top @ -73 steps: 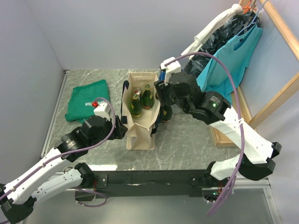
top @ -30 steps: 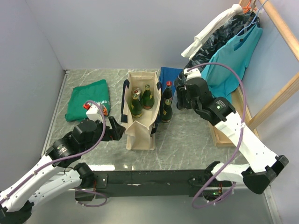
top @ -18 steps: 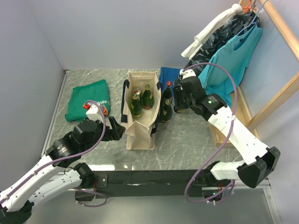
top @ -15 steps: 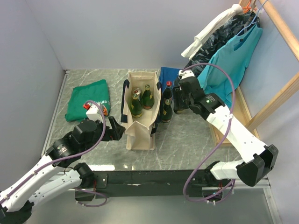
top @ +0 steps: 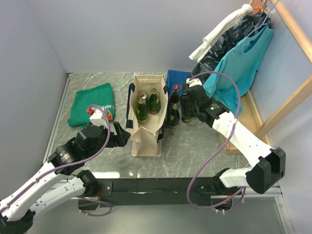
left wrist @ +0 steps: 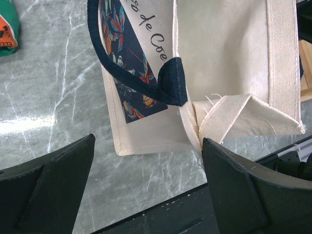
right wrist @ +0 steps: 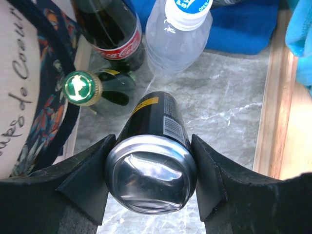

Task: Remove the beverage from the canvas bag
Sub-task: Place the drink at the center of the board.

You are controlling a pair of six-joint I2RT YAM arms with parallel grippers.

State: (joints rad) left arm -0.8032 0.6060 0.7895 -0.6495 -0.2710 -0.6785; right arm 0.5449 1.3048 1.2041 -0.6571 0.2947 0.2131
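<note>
Two bottles (top: 142, 111) show in the open mouth of the bag (top: 146, 141), which stands upright in the middle of the worktop (top: 204, 151). One drink is already outside it: the right gripper (right wrist: 151, 168) has its jaws half closed and clamped on the sides of a black can (right wrist: 155, 141), between the bag and the worktop's right edge. Whether the can's base touches the marble we cannot tell.

Close around the can stand a green bottle (right wrist: 100, 92), a cola bottle (right wrist: 114, 34) and a water bottle (right wrist: 175, 39). A blue cloth (right wrist: 243, 29) lies behind them towards the far edge.

The left gripper (left wrist: 146, 192) has its jaws spread wide and holds nothing. It points at the bag's near left corner, with a finger on either side of it and not touching, as far as we can see.

We judge the step in hand to be setting the can down beside the drinks that are already out. The next move calls for lowering the can straight and upright onto bare marble, clear of the green bottle just beside it. The jaws should open only once the can stands on its own, then lift straight up so that no finger clips a neighbour. After that we would go for the bottles in the bag, with the left gripper well placed to steady the canvas.
</note>
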